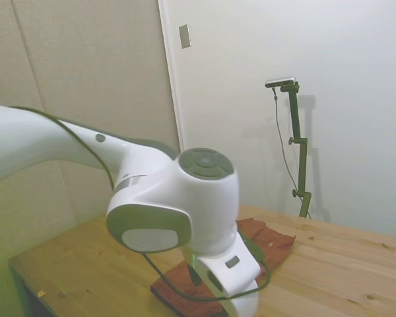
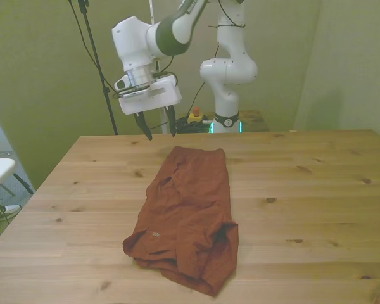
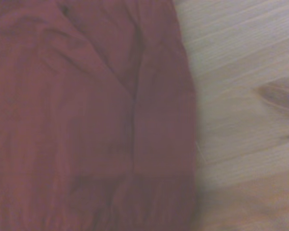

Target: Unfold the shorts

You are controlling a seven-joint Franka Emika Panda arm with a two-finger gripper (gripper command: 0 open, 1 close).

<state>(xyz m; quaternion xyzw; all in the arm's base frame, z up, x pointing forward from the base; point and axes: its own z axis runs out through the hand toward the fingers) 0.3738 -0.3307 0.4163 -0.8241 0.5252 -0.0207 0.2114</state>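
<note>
While the shorts (image 2: 189,212) are lying folded on the counter (image 2: 316,190) | end effector (image 2: 157,126) is hanging above them | fingers spread apart, holding nothing

the counter (image 2: 316,190) is made of light wooden planks with dark knots, and the planks run from the front view's left to the front view's right. the only thing that lies directly on it is the shorts (image 2: 190,209), a rust-brown piece of soft cloth that is folded into a long strip, with one narrow end toward the far edge and a wider, crumpled end near the close edge. in the wrist view the edge of the shorts (image 3: 86,120) lies flat on the bare wood (image 3: 241,120).
</note>
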